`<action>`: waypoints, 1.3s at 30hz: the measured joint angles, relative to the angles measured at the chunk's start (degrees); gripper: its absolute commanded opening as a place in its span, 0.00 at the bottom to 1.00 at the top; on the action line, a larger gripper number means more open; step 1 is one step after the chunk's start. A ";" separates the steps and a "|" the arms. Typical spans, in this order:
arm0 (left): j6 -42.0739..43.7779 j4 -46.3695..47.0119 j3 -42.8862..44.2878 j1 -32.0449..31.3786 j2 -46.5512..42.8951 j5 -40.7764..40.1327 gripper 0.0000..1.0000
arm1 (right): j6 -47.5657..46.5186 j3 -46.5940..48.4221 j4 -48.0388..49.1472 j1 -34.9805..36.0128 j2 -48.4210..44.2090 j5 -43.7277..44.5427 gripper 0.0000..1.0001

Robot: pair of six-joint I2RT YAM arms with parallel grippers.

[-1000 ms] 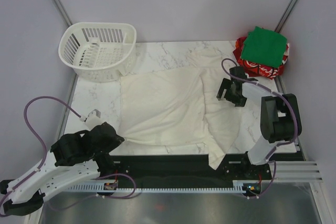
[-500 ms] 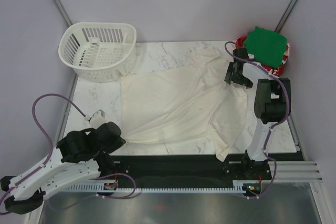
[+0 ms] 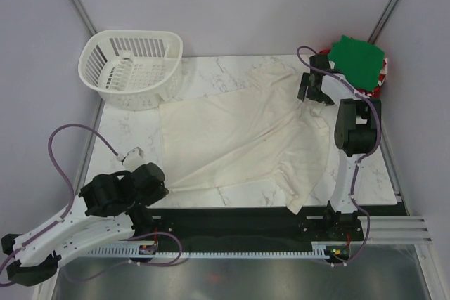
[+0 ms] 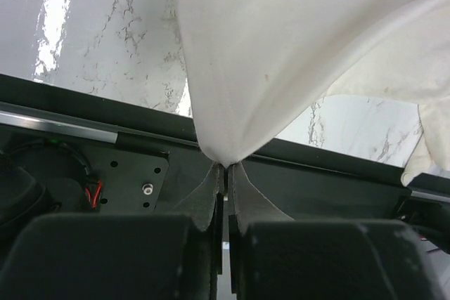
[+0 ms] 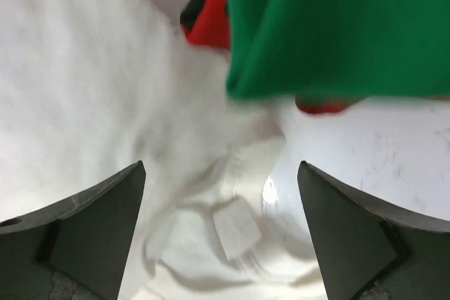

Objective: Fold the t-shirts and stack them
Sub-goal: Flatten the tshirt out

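cream t-shirt (image 3: 239, 138): limp, light; grip corners | left hand (image 4: 224, 168): clamped on hem corner (image 4: 223, 151) | right hand (image 5: 219, 173): spread above collar (image 5: 232, 233)

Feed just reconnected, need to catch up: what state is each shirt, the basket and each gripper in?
cream t-shirt: unfolded, spread on the table, near-left corner pinched
red t-shirt: bottom of the stack, far right corner
green t-shirt: folded, on top of the red t-shirt
basket: upright, empty
left gripper: shut on the cream t-shirt
right gripper: open, holding nothing
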 measured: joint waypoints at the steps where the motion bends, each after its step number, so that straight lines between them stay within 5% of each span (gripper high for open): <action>1: 0.31 0.00 0.00 0.00 0.59 0.24 0.02 | -0.11 -1.51 -0.11 0.44 -1.53 0.44 0.98; 6: 1.70 1.70 -3.15 0.00 2.69 2.32 0.02 | 3.17 -15.58 0.11 4.83 -18.53 2.69 0.98; 12: 3.17 4.81 -5.35 0.02 4.24 3.74 0.02 | 13.66 -45.66 1.88 6.80 -55.08 -6.60 0.97; 17: 3.54 5.86 -5.35 0.04 4.17 3.69 0.02 | 23.04 -57.94 -3.06 13.29 -70.29 -14.12 0.96; 29: 3.50 7.48 -6.43 0.09 3.23 3.56 0.02 | 40.17 -67.91 -10.03 45.29 -73.20 -12.66 0.81; 36: 3.43 7.89 -6.54 0.11 2.84 3.23 0.02 | 47.67 -60.65 -17.42 66.79 -60.74 -0.15 0.87; 39: 3.41 8.02 -6.54 0.11 2.69 3.15 0.02 | 50.25 -59.71 -16.79 72.02 -55.98 1.20 0.81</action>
